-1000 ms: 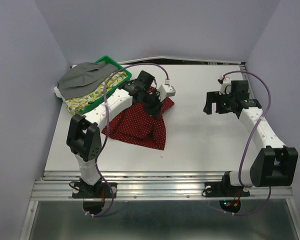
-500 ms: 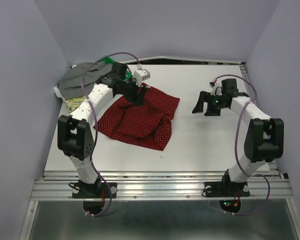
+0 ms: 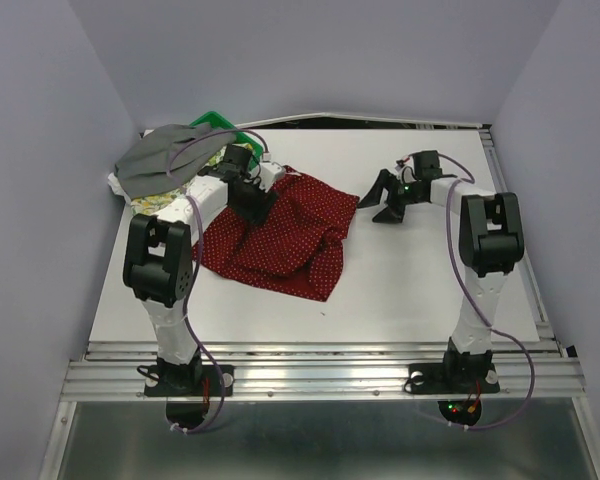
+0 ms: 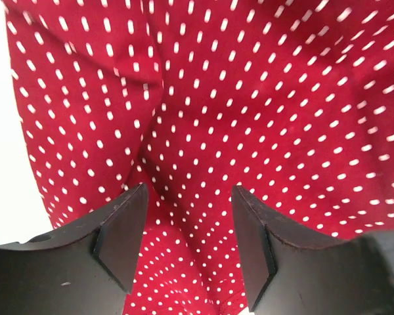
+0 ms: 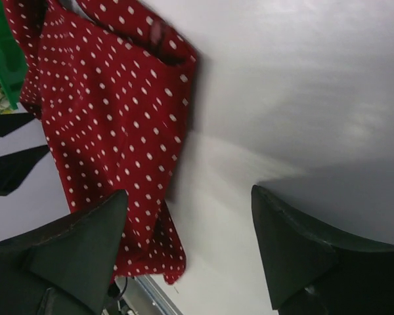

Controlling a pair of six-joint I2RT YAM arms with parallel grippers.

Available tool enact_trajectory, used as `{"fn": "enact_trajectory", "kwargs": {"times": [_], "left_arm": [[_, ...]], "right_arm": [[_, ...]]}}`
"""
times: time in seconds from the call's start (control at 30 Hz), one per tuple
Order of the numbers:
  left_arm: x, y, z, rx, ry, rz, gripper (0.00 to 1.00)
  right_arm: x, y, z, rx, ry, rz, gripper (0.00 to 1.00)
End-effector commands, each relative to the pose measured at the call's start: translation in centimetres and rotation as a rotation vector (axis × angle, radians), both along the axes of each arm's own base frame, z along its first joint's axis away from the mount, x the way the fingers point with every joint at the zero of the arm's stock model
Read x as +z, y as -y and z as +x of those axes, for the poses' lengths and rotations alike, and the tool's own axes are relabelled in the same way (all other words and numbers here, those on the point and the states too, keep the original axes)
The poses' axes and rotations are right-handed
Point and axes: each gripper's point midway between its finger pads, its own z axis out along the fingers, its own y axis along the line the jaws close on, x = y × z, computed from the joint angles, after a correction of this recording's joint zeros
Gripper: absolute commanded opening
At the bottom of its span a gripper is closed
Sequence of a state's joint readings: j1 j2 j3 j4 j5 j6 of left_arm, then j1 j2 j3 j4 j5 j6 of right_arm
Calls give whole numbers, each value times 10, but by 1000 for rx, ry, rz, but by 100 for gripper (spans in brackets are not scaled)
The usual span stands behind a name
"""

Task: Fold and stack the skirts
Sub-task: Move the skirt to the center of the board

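- Since a second ago my right arm has swung in from the right side of the table (image 3: 420,280) toward the dark red skirt (image 3: 280,240), and the left arm has pulled over to that skirt's far left corner. The skirt now lies spread wider at its far right.
- My left gripper (image 4: 187,197) hangs close over the dotted cloth, jaws partly apart with nothing between them.
- My right gripper (image 5: 187,197) stands wide apart over bare table just beside the skirt's right edge, holding nothing.
- The dark red skirt lies rumpled left of the table's middle, with a folded flap near its centre.
- The grey skirt (image 3: 165,158) is heaped at the far left corner, draped over the green tray (image 3: 215,120).
- The lemon-print skirt (image 3: 148,205) peeks out beneath the grey one.
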State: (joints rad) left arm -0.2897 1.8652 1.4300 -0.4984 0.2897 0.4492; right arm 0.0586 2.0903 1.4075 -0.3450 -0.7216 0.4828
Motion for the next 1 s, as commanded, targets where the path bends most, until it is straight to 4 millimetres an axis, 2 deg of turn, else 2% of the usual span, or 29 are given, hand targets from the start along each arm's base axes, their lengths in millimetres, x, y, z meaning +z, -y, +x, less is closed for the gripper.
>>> {"fn": "enact_trajectory", "kwargs": {"times": [0.0, 0.07, 0.1, 0.13, 0.2, 0.23, 0.27, 0.3, 0.33, 0.37, 0.43, 0.47, 0.5, 0.57, 0.6, 0.63, 0.73, 0.87, 0.9, 0.97], "left_arm": [[16, -9, 8, 26, 75, 6, 64], [22, -13, 10, 48, 87, -7, 64], [28, -15, 12, 56, 99, -18, 65], [31, -15, 14, 69, 100, -26, 66], [35, -15, 17, 75, 106, -29, 67], [35, -14, 18, 74, 104, -34, 67], [32, -13, 19, 78, 96, -32, 67], [29, -13, 20, 81, 89, -32, 67], [25, -15, 20, 85, 82, -23, 67], [20, -16, 20, 88, 78, -15, 68], [4, -21, 15, 81, 52, 18, 67], [-1, -24, 13, 65, 52, 37, 66], [-14, -29, 6, 61, 30, 68, 66], [-26, -35, -2, 43, 7, 112, 63], [-39, -41, -8, 26, -22, 147, 59], [-45, -42, -14, 12, -43, 159, 55], [-64, -44, -39, -57, -129, 196, 24], [-73, -33, -80, -196, -201, 216, 12], [-73, -31, -100, -235, -245, 211, 6], [-63, -16, -131, -354, -293, 178, 3]], "right_arm": [[-7, -37, 34, -13, 50, 24, 80], [-17, -53, 43, -15, 57, 25, 76], [-21, -52, 48, -24, 65, 15, 73], [-27, -58, 51, -15, 66, 9, 63], [-28, -59, 53, -2, 80, 4, 44], [-28, -57, 53, 8, 94, -8, 30], [-22, -52, 51, 22, 133, -48, 12], [-14, -51, 48, 39, 160, -57, 5], [-8, -41, 51, 28, 194, -96, 1], [10, -36, 47, 55, 254, -132, 1], [25, -14, 50, 37, 309, -200, 1], [29, -8, 44, 75, 331, -246, 1], [45, 3, 47, 76, 371, -276, 1], [46, 19, 38, 127, 371, -349, 1], [48, 30, 35, 129, 362, -388, 1], [49, 34, 36, 141, 382, -414, 1], [35, 63, 28, 206, 354, -525, 1], [18, 81, 20, 242, 298, -586, 1], [15, 84, 20, 268, 305, -602, 1], [6, 97, 18, 287, 292, -660, 1]]}}
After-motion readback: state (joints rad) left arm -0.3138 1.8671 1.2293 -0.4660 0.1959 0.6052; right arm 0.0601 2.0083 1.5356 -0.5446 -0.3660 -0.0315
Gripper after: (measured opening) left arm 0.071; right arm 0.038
